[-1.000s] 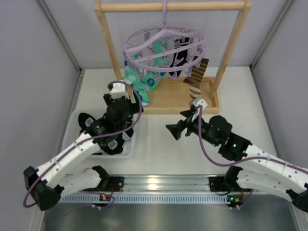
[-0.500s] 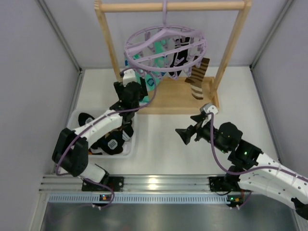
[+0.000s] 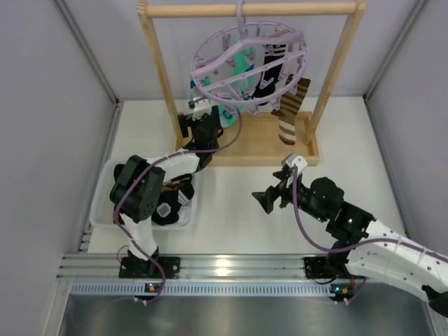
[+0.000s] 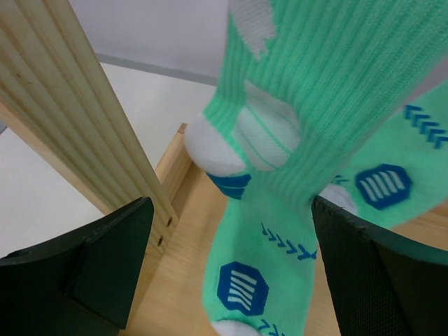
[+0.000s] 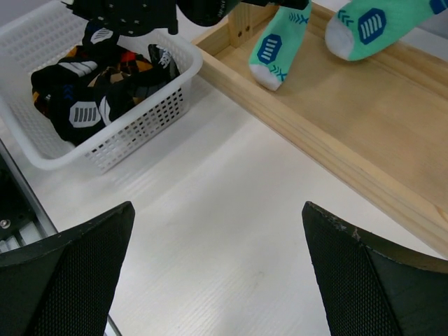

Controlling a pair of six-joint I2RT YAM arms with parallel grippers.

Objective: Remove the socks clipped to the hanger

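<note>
Reaching in over the last second, left gripper (image 4: pixel 231 210) now faces the mint sock (image 4: pixel 308 91) with jaws wide, sock hanging clipped under the tilted hanger (image 3: pixel 248 59), so a grab looks next; right gripper (image 3: pixel 268 198) waits wide open, empty.

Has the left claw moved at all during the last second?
Yes. The left gripper has travelled back and rightward, away from the white basket, ending beside the wooden rack's left post, jaws open either side of a mint sock.
</note>
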